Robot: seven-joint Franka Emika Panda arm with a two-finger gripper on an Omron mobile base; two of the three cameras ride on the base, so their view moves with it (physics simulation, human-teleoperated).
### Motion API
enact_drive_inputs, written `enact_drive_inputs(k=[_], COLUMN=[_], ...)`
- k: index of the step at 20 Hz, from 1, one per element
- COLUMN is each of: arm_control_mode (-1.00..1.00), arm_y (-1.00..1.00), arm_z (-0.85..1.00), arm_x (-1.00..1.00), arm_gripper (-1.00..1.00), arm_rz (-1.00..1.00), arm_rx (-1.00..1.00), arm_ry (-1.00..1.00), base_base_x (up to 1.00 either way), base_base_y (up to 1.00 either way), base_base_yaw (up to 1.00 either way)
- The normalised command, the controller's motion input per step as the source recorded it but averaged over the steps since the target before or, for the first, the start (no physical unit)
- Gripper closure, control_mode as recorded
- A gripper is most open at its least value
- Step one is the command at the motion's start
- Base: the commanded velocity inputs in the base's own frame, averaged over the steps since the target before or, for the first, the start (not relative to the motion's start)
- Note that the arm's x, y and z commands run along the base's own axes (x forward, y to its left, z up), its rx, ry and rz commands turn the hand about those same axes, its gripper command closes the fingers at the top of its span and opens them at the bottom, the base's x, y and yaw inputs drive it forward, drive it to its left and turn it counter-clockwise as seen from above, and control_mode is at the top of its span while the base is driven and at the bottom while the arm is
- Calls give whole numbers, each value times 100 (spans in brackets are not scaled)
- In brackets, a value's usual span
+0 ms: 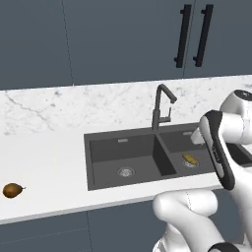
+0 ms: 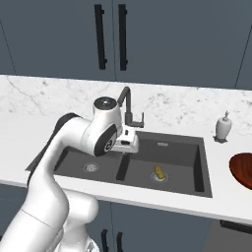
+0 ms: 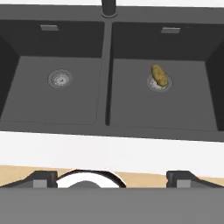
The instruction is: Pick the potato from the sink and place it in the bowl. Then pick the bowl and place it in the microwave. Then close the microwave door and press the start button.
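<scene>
Dark grey double-basin sink [image 3: 105, 87] is showing a matt, stone-like finish; round steel drains [image 3: 60, 78] are glinting. Yellowish-brown oval potato [image 3: 159, 75] is looking dull, rough. White desk [image 1: 44, 162] is appearing smooth; reddish-brown wood-like bowl [image 2: 242, 170] is shining glossy.

Left base view: behind the arm, looks forward and down on the counter [image 1: 44, 162] and sink [image 1: 129, 147] | Right base view: same sink [image 2: 177, 147] from the other side, similar range | Hand view: looks down into both basins from above the sink's front edge [image 3: 105, 131], closer | Shared: sink, faucet [image 1: 160, 106]
</scene>
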Motion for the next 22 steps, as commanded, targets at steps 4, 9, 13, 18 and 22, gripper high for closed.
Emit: enact_drive_inputs(k=[4,9,13,18,22], arm_control_mode=[-100,-100,-100,-100,-100], arm_y=[-71,-60,-51,-25,-24], arm_z=[-50,-40,-24,-38,-40], arm_x=[47,56,37,49,59], arm_gripper=[-100,-100,-100,-100,-100], arm_rz=[0,0,0,0,0], arm_rx=[1,4,3,0,0], arm_ry=[0,7,2,0,0], base_base_x=[0,0,0,0,0], base_base_y=[0,0,0,0,0], base_base_yaw=[0,0,0,0,0])
